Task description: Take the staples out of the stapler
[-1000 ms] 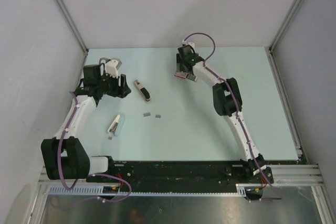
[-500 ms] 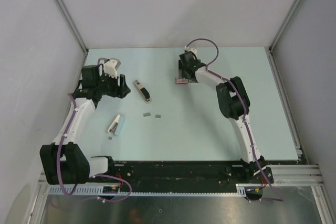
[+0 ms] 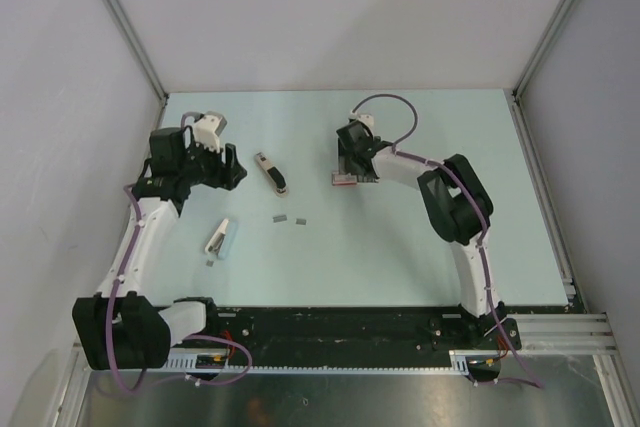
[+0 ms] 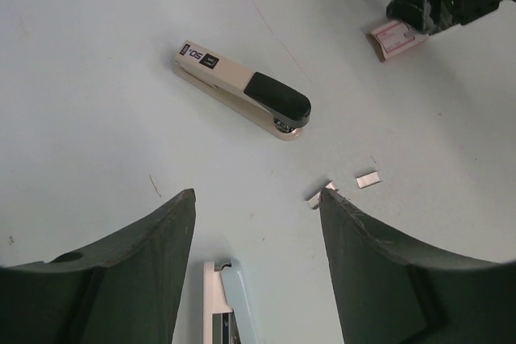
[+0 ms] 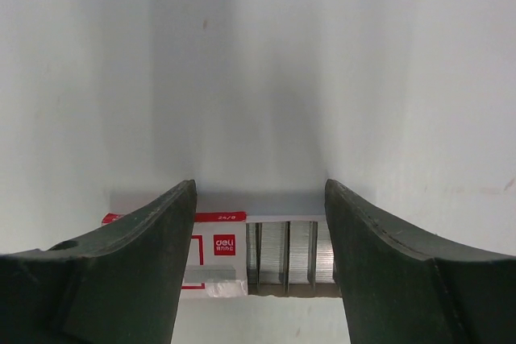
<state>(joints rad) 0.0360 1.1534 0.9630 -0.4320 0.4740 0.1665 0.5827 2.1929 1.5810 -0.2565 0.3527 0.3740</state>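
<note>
The left arm [image 3: 140, 237] stretches toward eleven o'clock with the left gripper [image 3: 232, 169] aimed at three o'clock, fingers spread wide, while the right arm [image 3: 455, 207] folds toward ten o'clock, the right gripper [image 3: 347, 169] pointing down, fingers equally parted.

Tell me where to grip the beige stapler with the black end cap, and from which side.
Take the beige stapler across its narrow width at the plain beige middle, coming straight down with the open left gripper. It lies flat on the table with both long sides clear, so the gripper can straddle it; the rounded black cap would probably slip.
</note>
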